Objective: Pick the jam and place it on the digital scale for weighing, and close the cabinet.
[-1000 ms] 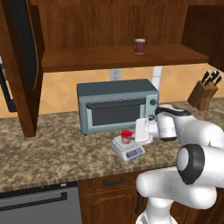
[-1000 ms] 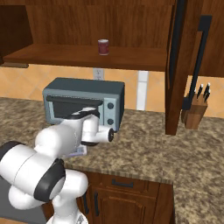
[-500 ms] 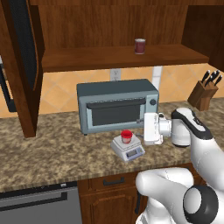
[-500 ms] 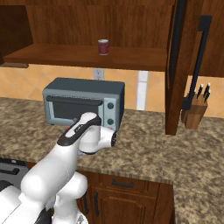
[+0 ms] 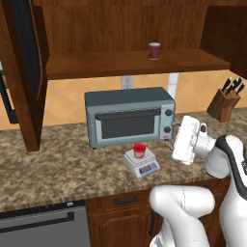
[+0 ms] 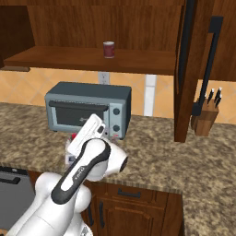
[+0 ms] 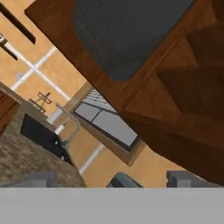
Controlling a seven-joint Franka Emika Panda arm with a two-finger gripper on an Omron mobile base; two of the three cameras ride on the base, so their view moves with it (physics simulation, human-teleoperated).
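The jam (image 5: 139, 150), a small jar with a red lid, stands upright on the digital scale (image 5: 146, 167) on the counter in front of the toaster oven. My hand (image 5: 186, 140) hangs to the right of the scale, apart from the jar. My gripper (image 7: 113, 179) is open with nothing between its fingertips (image 7: 41, 178). The cabinet stands open: its left door (image 5: 23, 72) and right door (image 6: 197, 69) both swing out over the counter. A door's black arched panel (image 7: 127, 30) shows in the hand view.
A blue-grey toaster oven (image 5: 129, 116) sits behind the scale. A dark maroon cup (image 5: 154, 50) stands on the cabinet shelf. A knife block (image 5: 224, 103) is at the right. Sink and faucet (image 7: 70, 127) lie far left.
My hand has drawn away to the right from the jam and rolled upward. The jam stays on the scale.
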